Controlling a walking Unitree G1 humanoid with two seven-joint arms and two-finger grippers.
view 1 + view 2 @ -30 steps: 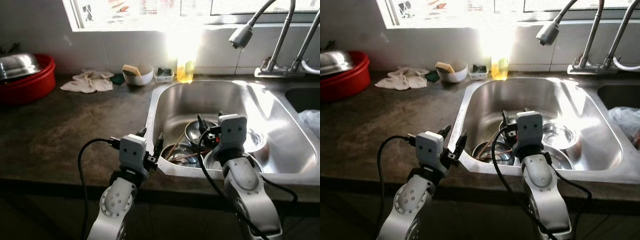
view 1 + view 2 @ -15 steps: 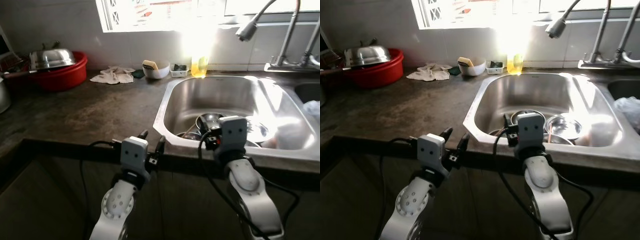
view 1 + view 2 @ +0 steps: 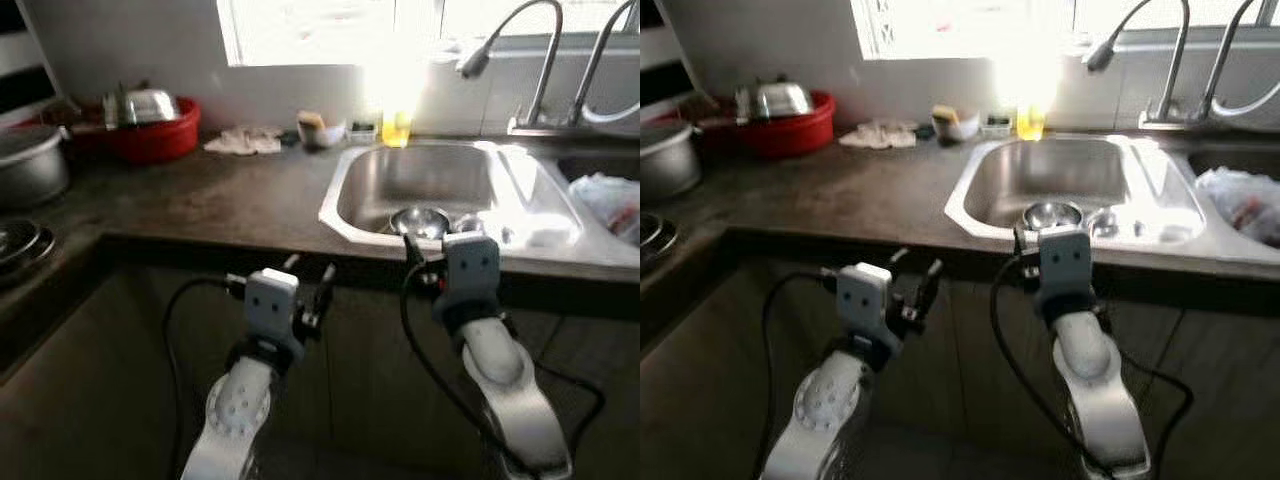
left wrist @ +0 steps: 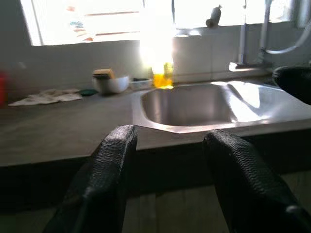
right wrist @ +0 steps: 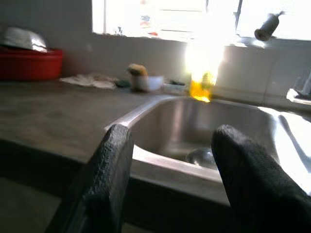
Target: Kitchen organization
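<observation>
The dishes to be sorted lie ahead of and lower than both tools: a steel bowl sits in the sink with at least one more piece of steel ware beside it (too washed out by glare to name). The sink is set into the dark counter, toward its right part, under the bright window.

The right tool is the nearer one. It is raised in front of the counter edge and a little above it, short of the bowl, so any reach has to go forward over the edge and then down into the basin. The left tool hangs at about the same height and further left, in front of bare counter, well apart from the sink.

Both arms are bent at the elbow with forearms angled up and the wrists aimed at the counter. Each wrist view shows two black fingers spread with a clear gap between them and nothing held; the right pair frames the sink rim.

Further left on the counter stand a red basin carrying a steel lid, a crumpled cloth and a small white bowl.
</observation>
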